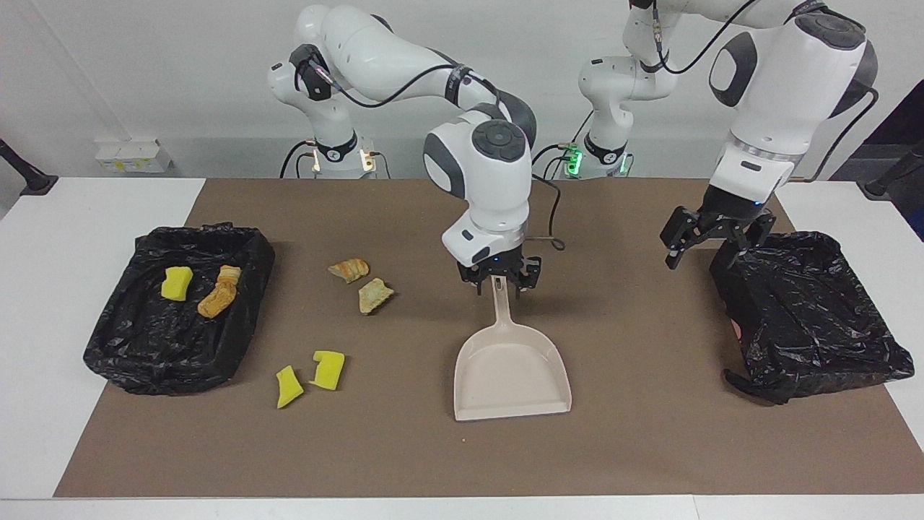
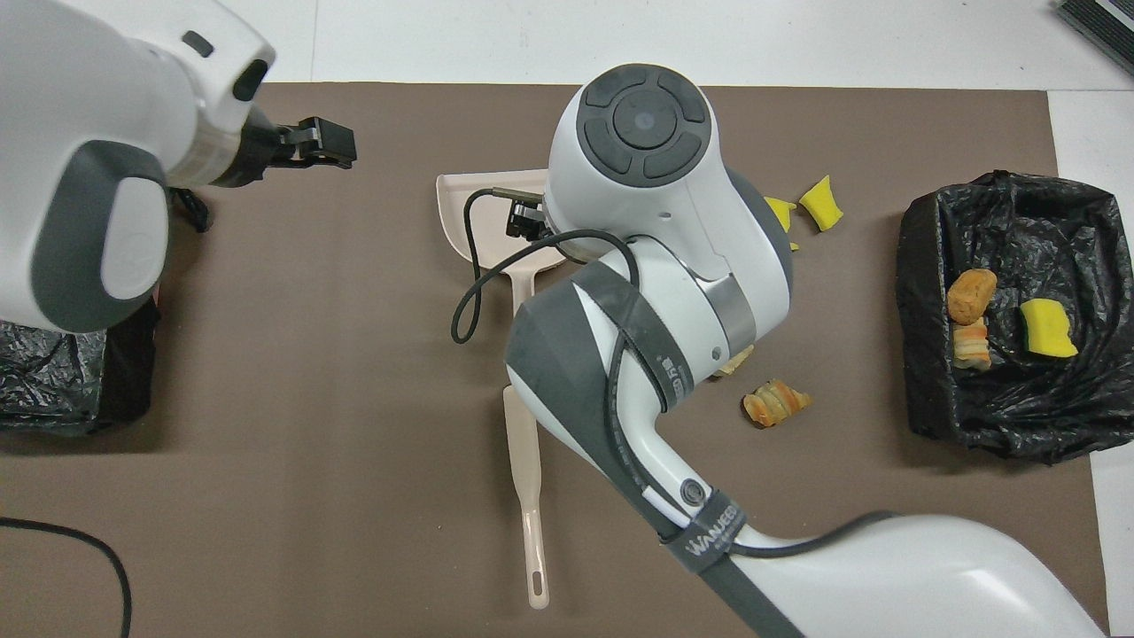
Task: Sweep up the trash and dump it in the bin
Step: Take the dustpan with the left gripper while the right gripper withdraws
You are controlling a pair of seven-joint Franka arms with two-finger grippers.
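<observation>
On the brown mat [image 1: 650, 448] covering the desk [image 1: 43, 303], a beige dustpan [image 1: 511, 372] lies flat, its handle pointing toward the robots. Raised above the dustpan, the right pincer [image 1: 498, 278] has its fingers spread and is not gripping it. A strap on the right arm reads "WANJEED" in the overhead view. Over the mat beside an empty black-lined bin [image 1: 808, 310] at the left arm's end, the left pincer [image 1: 711, 242] hangs open, holding nothing. Four scraps of the trash lie on the mat toward the right arm's end: two tan bread-like lumps [image 1: 361, 282] and, farther from the robots, two yellow chunks [image 1: 312, 377]. Three more scraps [image 1: 202, 285], one yellow and two orange-brown, sit in the second black-lined bin [image 1: 144, 347] at the right arm's end.
</observation>
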